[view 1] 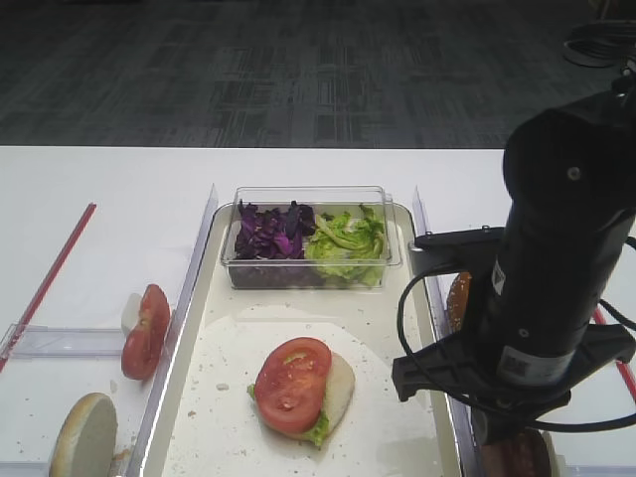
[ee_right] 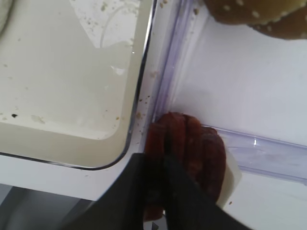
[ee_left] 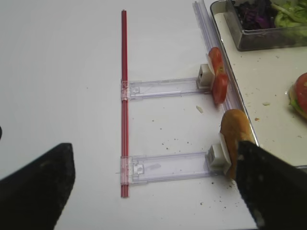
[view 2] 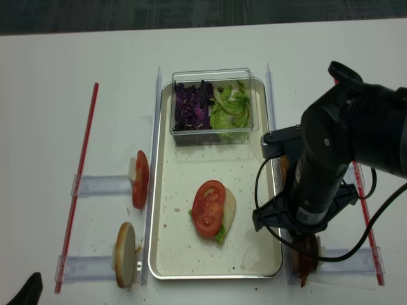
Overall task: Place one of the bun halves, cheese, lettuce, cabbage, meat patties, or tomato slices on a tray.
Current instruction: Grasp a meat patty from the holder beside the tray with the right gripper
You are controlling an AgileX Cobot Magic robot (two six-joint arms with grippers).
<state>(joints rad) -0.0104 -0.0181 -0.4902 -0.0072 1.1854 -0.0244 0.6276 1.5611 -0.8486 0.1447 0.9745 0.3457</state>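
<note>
Several meat patties stand on edge in a clear rack just right of the tray. My right gripper is shut on the leftmost patty, its black fingers clamped on either side of it. In the high view the right arm hides that grip. On the tray lies a bun half with lettuce under a tomato slice. My left gripper hangs open over bare table, near a bun half in the left rack.
A clear tub at the tray's far end holds cabbage and lettuce. Tomato slices and a bun half stand in clear racks left of the tray. A sesame bun sits beyond the patties. A red strip lies far left.
</note>
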